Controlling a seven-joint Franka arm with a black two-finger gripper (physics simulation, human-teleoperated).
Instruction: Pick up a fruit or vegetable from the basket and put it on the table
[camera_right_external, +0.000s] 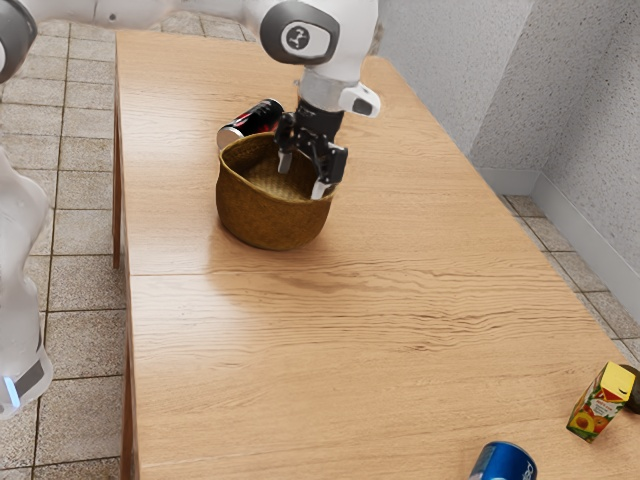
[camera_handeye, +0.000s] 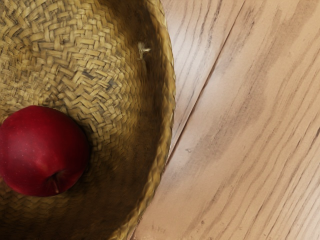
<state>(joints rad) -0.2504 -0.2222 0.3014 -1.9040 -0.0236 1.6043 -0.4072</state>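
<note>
Wrist view places the apple (camera_handeye: 44, 150) inside the basket (camera_handeye: 168, 95), lower than my end effector (camera_right_external: 304, 174) and inward from the nearby rim, so, with its fingers standing apart, the coming move likely requires inward alignment before descent.

This looks like a robotics lab: white arm (camera_right_external: 258, 14), wooden table (camera_right_external: 350, 330), tiled floor (camera_right_external: 85, 340), speckled walls (camera_right_external: 575, 110).

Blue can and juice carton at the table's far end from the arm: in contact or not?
Apart. The exterior view shows bare wood between the blue can and the juice carton.
</note>
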